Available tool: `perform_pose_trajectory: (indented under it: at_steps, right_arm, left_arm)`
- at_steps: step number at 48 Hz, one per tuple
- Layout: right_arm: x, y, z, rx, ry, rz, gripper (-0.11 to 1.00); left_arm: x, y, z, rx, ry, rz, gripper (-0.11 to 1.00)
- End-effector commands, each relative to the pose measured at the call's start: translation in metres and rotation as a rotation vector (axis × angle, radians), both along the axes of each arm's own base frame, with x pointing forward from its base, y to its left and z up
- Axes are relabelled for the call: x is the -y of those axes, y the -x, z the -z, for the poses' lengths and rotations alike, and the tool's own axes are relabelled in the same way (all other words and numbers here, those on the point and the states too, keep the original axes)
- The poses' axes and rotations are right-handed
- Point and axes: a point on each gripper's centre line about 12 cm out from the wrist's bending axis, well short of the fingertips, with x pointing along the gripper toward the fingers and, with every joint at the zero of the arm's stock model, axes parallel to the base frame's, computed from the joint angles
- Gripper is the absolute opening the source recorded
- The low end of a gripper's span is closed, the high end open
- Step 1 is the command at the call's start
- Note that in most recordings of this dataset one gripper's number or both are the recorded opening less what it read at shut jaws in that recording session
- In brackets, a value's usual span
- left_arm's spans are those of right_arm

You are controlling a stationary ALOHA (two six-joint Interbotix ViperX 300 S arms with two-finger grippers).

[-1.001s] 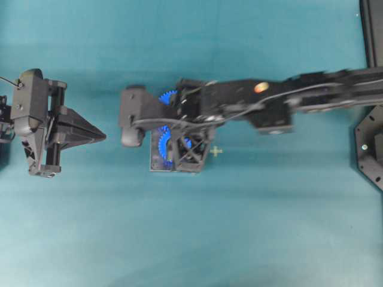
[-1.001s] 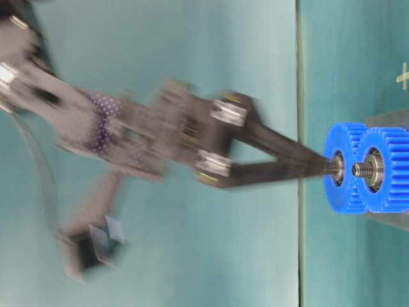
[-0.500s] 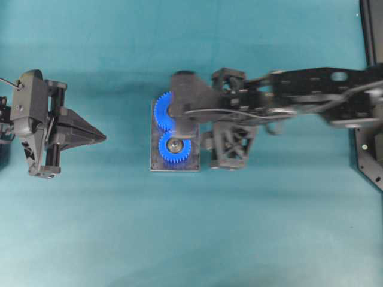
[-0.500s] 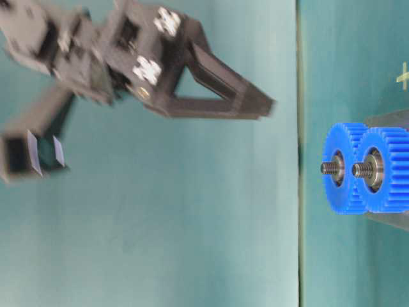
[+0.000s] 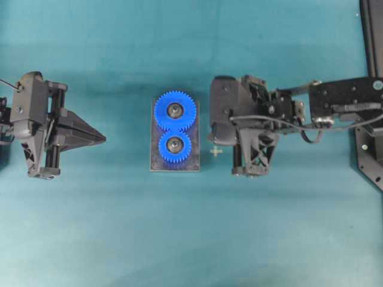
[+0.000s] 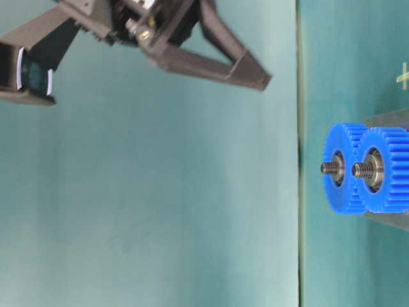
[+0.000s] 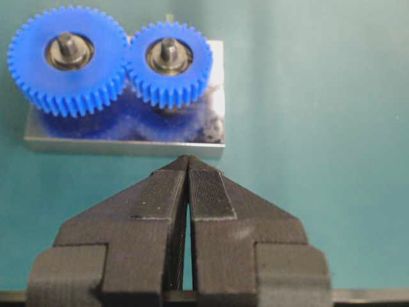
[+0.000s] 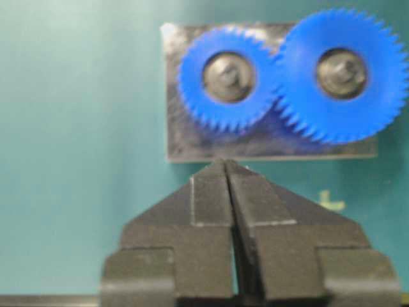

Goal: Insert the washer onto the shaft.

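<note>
Overhead looks down; wrist views oppositely face gears.

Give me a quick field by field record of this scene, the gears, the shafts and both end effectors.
gears: two blue gears, larger gear meshed with smaller gear
base: metal plate under both
shafts: one threaded shaft through each gear, upright
washer: cannot tell from these views
left end effector: shut, empty, beside the plate
right end effector: shut, empty, raised off the table
</note>
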Motion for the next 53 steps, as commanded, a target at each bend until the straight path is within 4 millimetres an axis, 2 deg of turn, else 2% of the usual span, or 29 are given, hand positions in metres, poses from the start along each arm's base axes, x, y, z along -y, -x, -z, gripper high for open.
perform_pose_trajectory:
  at_steps: [1, 11, 21, 31, 43, 53]
  right_arm:
    - [-0.001, 0.002, -0.012, 0.049, -0.008, 0.004, 0.01]
    - [0.001, 0.012, -0.006, 0.092, -0.011, 0.011, 0.01]
    - [0.002, 0.022, -0.009, 0.251, -0.015, 0.015, 0.01]
    - [0.003, 0.036, 0.003, 0.364, -0.02, 0.02, 0.01]
    - [0.014, 0.046, 0.025, 0.3, -0.071, 0.11, 0.01]
    - [0.022, 0.049, 0.033, 0.28, -0.069, 0.137, 0.01]
  left_arm:
    - [0.001, -0.005, -0.01, 0.035, -0.001, 0.005, 0.0]
    - [0.001, -0.004, -0.01, 0.035, 0.003, 0.004, 0.0]
    - [0.001, -0.004, -0.009, 0.031, -0.003, 0.007, 0.0]
    - [0.001, -0.003, -0.008, 0.029, -0.003, 0.005, 0.0]
    - [0.001, -0.002, -0.009, 0.046, 0.002, 0.004, 0.0]
    - [0.001, -0.002, -0.01, 0.06, 0.003, 0.004, 0.0]
